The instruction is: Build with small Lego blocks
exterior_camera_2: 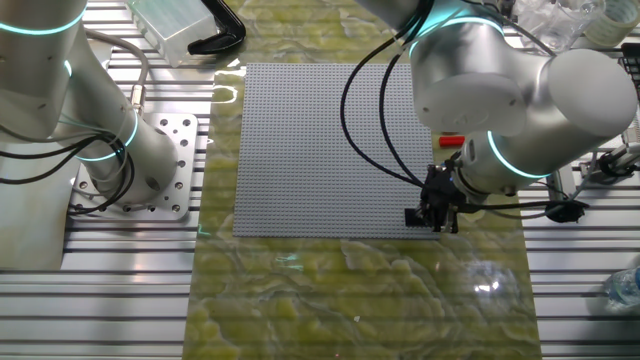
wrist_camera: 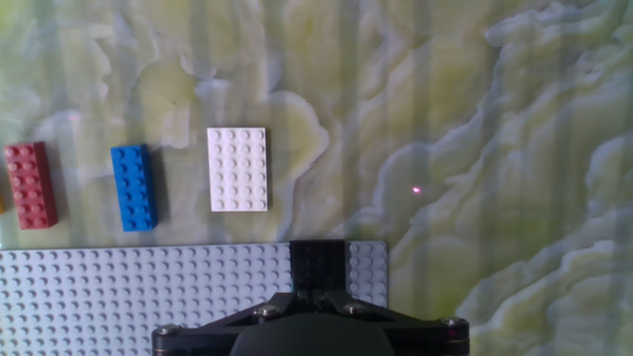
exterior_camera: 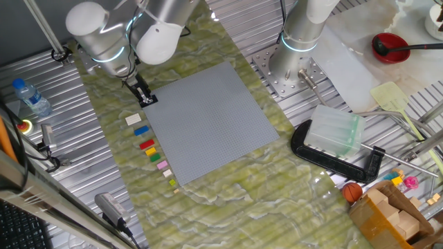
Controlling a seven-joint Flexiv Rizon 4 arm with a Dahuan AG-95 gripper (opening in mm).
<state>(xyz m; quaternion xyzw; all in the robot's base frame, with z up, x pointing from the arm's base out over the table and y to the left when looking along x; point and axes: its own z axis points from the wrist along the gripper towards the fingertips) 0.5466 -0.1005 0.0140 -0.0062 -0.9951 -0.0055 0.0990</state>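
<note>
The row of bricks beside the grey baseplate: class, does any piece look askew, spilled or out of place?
Nothing stands out. The white brick, blue brick and red brick lie flat, apart and parallel on the mat beside the baseplate. A black brick sits squarely at the baseplate's corner, under the gripper.

**Cam setup: 2 fixed + 1 on hand**

One fixed view: high, oblique, wide, takes in whole grey baseplate point(exterior_camera: 208, 124) plus clutter beside it. Other fixed view: high, from opposite side, closer, steeper down. Hand view: very near, straight down along fingers onto baseplate corner. Overlap: all 3 see that corner w/ the gripper point(exterior_camera: 146, 98); both fixed see the full plate.
</note>
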